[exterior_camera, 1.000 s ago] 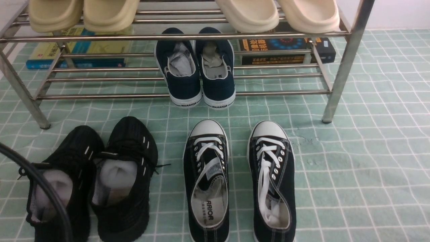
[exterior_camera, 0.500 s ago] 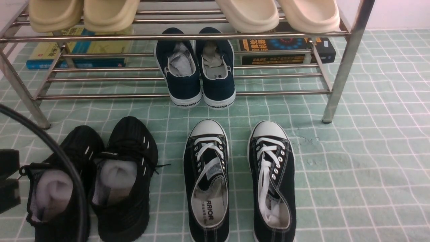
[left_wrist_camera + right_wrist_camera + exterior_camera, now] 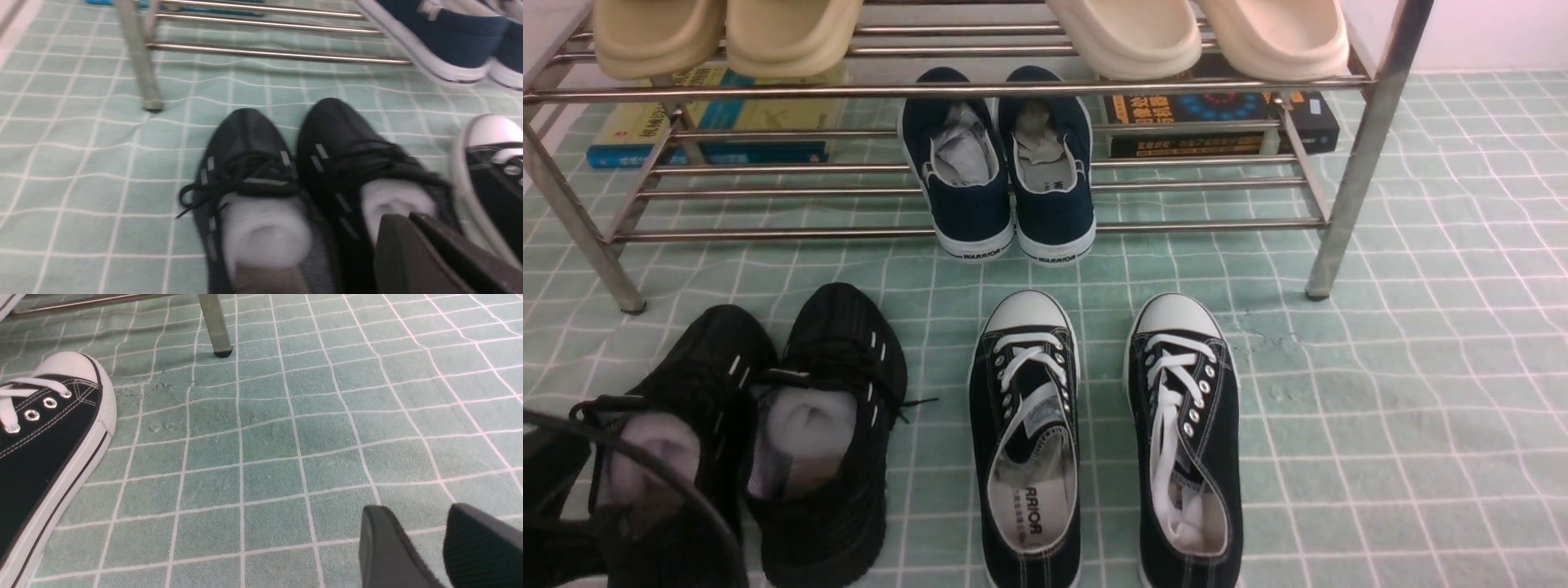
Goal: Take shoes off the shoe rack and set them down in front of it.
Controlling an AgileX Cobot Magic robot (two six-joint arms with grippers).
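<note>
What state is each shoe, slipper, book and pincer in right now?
black mesh sneakers: on the floor before the rack, paper-stuffed, nothing gripping them
shoe rack: standing, partly filled
navy WARRIOR slip-ons: on the lower shelf
black canvas lace-ups: on the floor, laced
cream slippers: on the top shelf
books: lying under the rack
right pincer: open, empty
left pincer: nearly closed, empty

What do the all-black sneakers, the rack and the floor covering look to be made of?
All-black sneakers: matte knit mesh, judging by the fine ribbed weave; white paper-like stuffing inside. Shiny two-tier tube rack: polished metal, probably steel, given its mirror-like reflections. Pale green checked floor covering: soft cloth or mat, since it ripples and wrinkles.
</note>
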